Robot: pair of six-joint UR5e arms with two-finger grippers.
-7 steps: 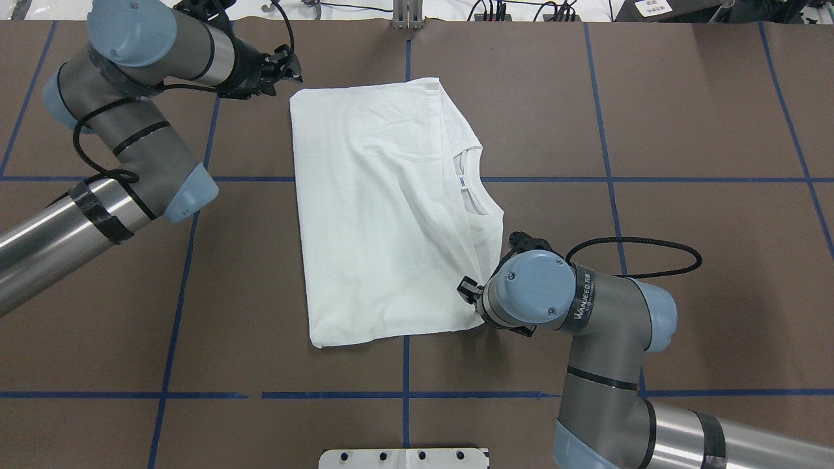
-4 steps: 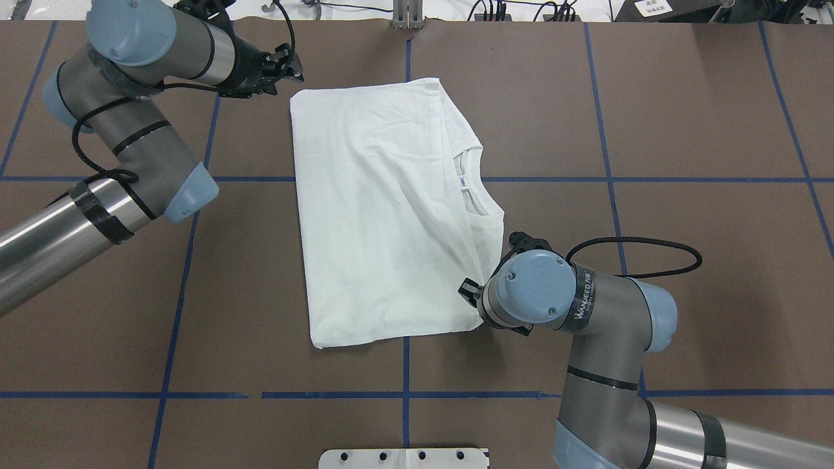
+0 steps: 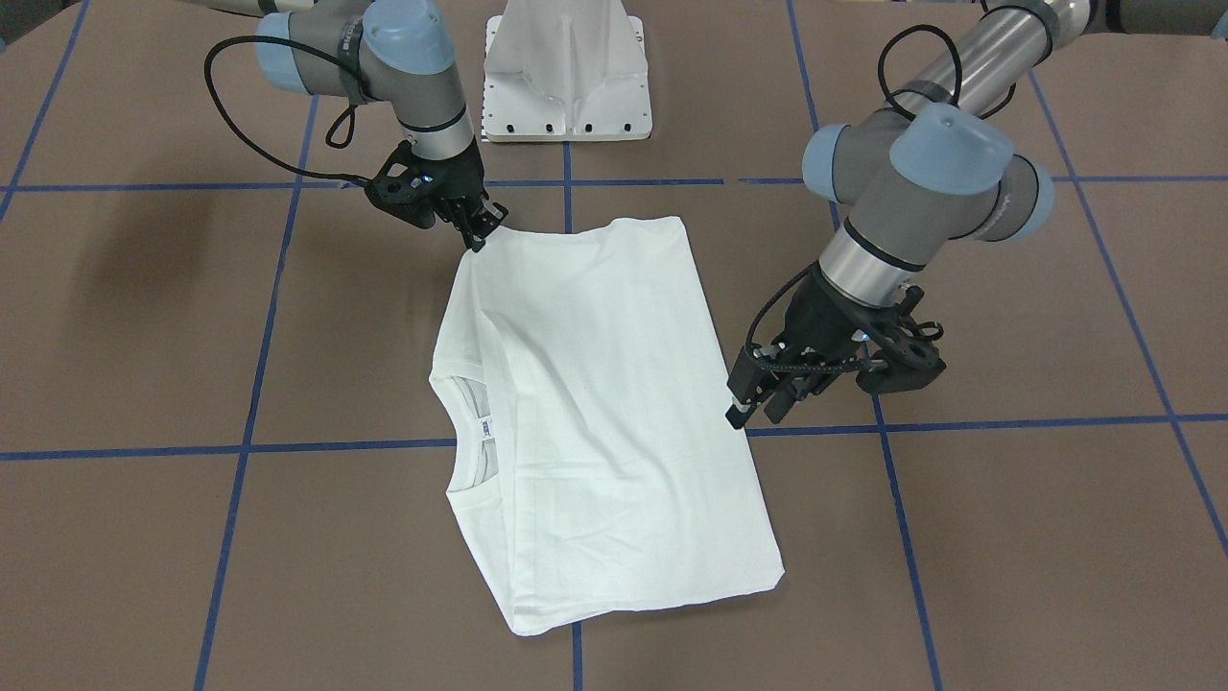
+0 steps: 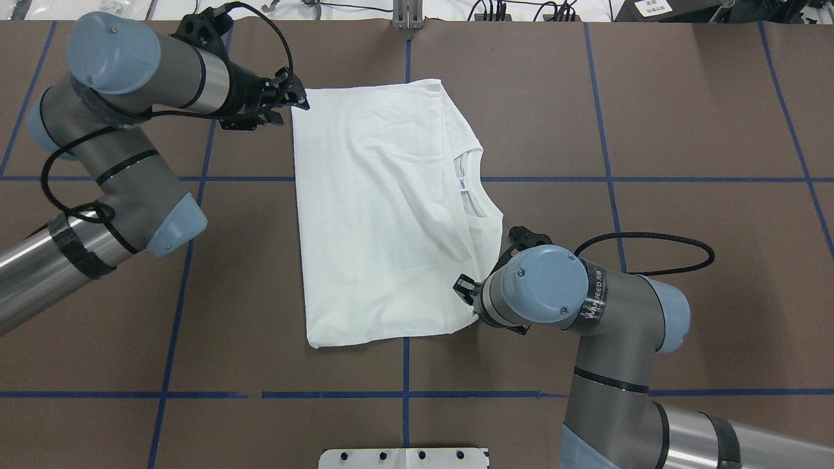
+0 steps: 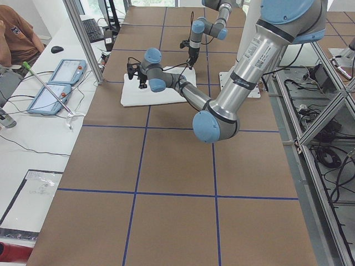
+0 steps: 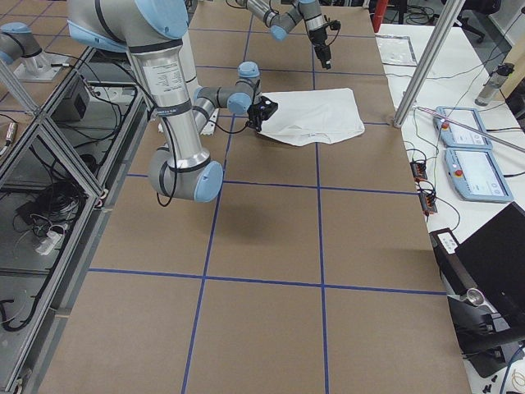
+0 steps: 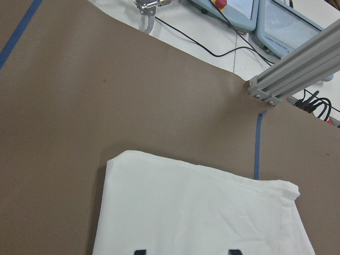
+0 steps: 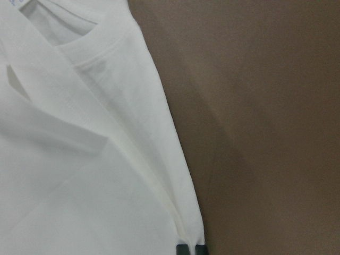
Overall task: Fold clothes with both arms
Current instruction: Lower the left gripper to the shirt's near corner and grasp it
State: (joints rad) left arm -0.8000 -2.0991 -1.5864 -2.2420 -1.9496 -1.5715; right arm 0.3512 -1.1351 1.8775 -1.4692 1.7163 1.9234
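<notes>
Two tools: right tool (image 3: 477,240) pinching T-shirt (image 3: 604,403) corner, left tool (image 3: 753,411) spread over opposite (diagonal) corner.

Both arms, left arm (image 4: 130,169) and right arm (image 4: 606,391), are of one build: silver tubes, grey joint housings, light-blue round caps (image 4: 114,42). The cap at the right arm's wrist shows small dark screws. Black bands (image 4: 71,242) wrap the tubes. A black cable (image 4: 651,238) loops free at each wrist. White lettering (image 4: 589,301) sits on a black band of the right arm — not fully legible. Left gripper (image 3: 753,411) and right gripper (image 3: 477,237) — black, open-framed bodies.
</notes>
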